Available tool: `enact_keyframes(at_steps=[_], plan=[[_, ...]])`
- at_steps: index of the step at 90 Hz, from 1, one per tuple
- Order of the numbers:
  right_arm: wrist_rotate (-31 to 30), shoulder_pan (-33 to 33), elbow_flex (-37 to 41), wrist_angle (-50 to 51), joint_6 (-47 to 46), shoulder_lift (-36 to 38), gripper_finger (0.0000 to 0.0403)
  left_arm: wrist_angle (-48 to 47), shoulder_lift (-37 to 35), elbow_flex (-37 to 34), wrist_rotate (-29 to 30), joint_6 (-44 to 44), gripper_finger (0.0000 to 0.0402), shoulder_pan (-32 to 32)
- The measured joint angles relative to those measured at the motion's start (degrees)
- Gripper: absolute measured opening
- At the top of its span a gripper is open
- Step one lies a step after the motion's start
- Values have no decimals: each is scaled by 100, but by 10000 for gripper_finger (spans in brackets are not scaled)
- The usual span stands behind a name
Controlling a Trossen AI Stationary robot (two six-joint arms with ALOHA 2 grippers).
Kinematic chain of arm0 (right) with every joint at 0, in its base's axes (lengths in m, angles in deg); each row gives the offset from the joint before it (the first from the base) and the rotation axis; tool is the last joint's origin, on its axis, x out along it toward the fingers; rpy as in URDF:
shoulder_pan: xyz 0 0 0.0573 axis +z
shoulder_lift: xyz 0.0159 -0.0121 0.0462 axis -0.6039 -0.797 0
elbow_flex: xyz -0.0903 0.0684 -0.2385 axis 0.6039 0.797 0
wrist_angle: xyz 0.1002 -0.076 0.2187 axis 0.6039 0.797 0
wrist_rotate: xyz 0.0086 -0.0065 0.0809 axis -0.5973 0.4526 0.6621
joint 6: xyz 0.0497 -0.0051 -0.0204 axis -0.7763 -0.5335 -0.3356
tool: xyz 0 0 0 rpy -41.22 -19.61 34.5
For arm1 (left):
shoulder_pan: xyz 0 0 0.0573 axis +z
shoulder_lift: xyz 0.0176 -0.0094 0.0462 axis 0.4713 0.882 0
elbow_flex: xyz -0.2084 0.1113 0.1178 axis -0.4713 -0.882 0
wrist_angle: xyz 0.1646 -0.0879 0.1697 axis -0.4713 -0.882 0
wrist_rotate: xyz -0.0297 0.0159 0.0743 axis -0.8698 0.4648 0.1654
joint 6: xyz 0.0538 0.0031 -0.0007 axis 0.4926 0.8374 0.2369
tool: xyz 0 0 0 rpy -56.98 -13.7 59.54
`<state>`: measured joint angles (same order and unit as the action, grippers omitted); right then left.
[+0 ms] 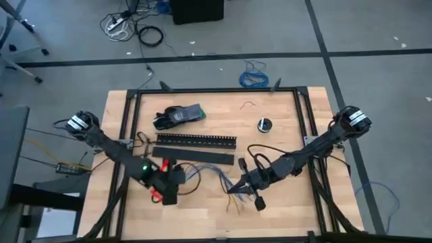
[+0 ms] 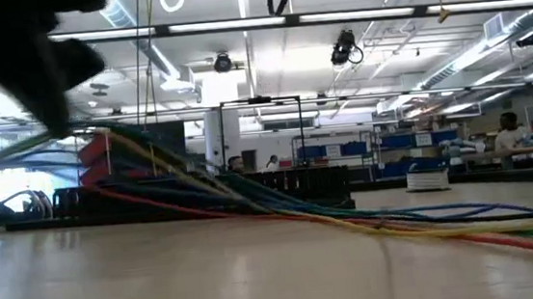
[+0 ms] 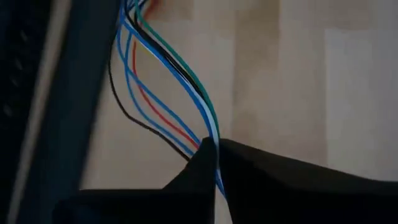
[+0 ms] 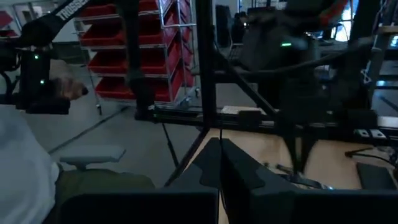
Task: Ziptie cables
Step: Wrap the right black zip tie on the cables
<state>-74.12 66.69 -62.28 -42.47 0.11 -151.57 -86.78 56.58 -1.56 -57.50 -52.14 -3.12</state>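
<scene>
1. High view: left gripper [image 1: 169,185] and right gripper [image 1: 244,183] flank the cables [image 1: 206,174] at the table's [image 1: 283,216] front, below the slotted channel [image 1: 196,140].
2. Left wrist view: jaws together, pinching the wires.
3. Right wrist view: jaws together, holding a thin black zip tie; keeping the bundle taut should ease tying.

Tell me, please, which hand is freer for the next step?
Neither, really: the left hand grips the bundle of thin coloured wires; the right hand, beside their splayed ends, holds a zip tie.
</scene>
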Motion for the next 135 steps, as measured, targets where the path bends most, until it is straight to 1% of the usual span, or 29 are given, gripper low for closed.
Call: enact_keyframes(at_steps=[11, 23, 37, 47, 59, 69, 74, 84, 92, 104, 118, 128, 135], plan=[[185, -2, 0, 13, -28, -2, 0, 633, 2, 0, -171, 688, 0, 563], [323, 0, -2, -190, -85, -176, 0, 1333, 7, 0, -583, 1197, 0, 1057], [906, -158, -21, -1055, -98, -805, 0, 2019, 7, 0, -932, 1414, 0, 1474], [1550, -353, -316, -1309, -105, -1324, 0, 2413, 9, 0, -1251, 1430, 0, 1736], [2362, -571, -965, -1366, -139, -1932, 0, 2507, 9, 0, -1684, 1129, 0, 1996], [3160, -787, -1476, -1068, -111, -2356, 0, 2531, 11, 0, -1881, 938, 0, 2081], [3406, -901, -1694, -750, 7, -2500, 0, 2567, 11, 0, -1994, 921, 0, 2091], [3475, -1069, -1975, 33, 395, -2645, 0, 2750, 0, 0, -2321, 782, 0, 2092], [3467, -1144, -2085, 381, 713, -2646, 0, 2712, 0, 52, -2436, 761, 0, 2092], [3450, -1203, -2090, 426, 1064, -2636, 0, 2563, -2, 229, -2445, 761, 0, 2079], [3454, -1276, -2090, 434, 1171, -2627, 0, 2245, -4, 422, -2405, 774, 0, 2079], [3438, -1285, -2090, 459, 1260, -2627, 0, 2072, -7, 439, -2383, 752, 0, 2076], [3307, -1272, -2090, 512, 1400, -2627, 0, 1862, -7, 439, -2387, 668, 0, 2064]])
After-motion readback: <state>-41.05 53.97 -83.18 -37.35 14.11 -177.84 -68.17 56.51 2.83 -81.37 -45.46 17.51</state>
